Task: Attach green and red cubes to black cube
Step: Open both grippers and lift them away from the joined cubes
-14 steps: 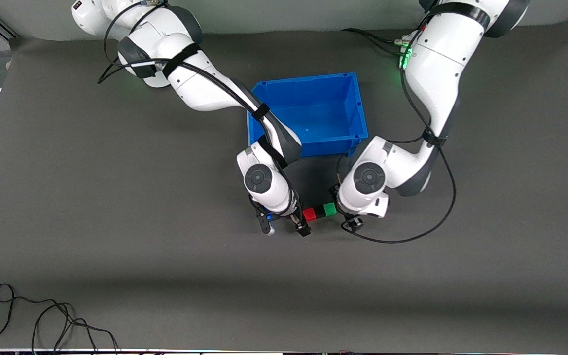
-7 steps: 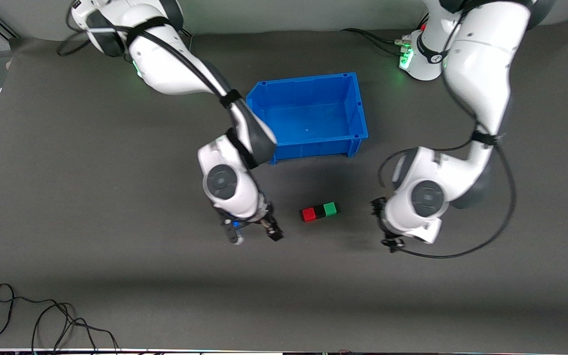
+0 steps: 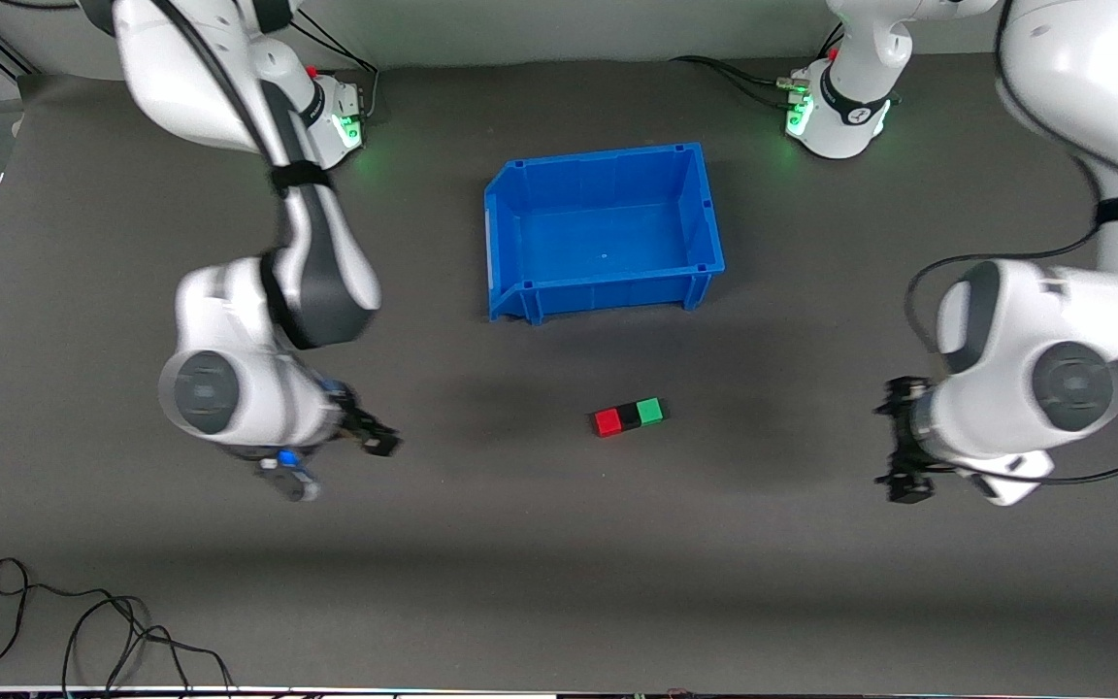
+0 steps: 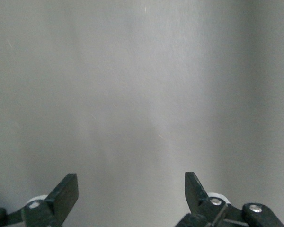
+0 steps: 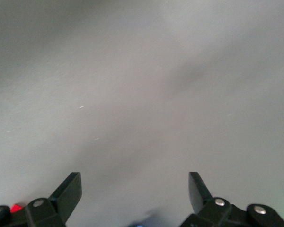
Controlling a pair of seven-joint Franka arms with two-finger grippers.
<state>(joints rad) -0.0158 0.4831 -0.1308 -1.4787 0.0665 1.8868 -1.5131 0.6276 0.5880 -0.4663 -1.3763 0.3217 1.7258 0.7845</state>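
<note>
Left gripper point(image 3: 901, 451): jaws spread wide, holding nothing; the left wrist view point(image 4: 131, 191) shows only bare desk between the fingers. It hangs over the desk point(image 3: 559, 582) toward the left arm's end, well apart from the cubes.

Right gripper point(image 3: 338, 463): jaws also wide open and empty, confirmed in the right wrist view point(image 5: 135, 191). It is over the desk toward the right arm's end, well apart from the cubes.

Cubes: three, one of each colour, in a single row touching side to side. Red point(image 3: 607, 422) is at the right arm's end of the row, black point(image 3: 629, 416) in the middle, green point(image 3: 650, 412) at the left arm's end. Open desk lies all round the row.

One blue bin point(image 3: 520, 180) stands farther from the camera than the row, apart from it, with nothing in it.
</note>
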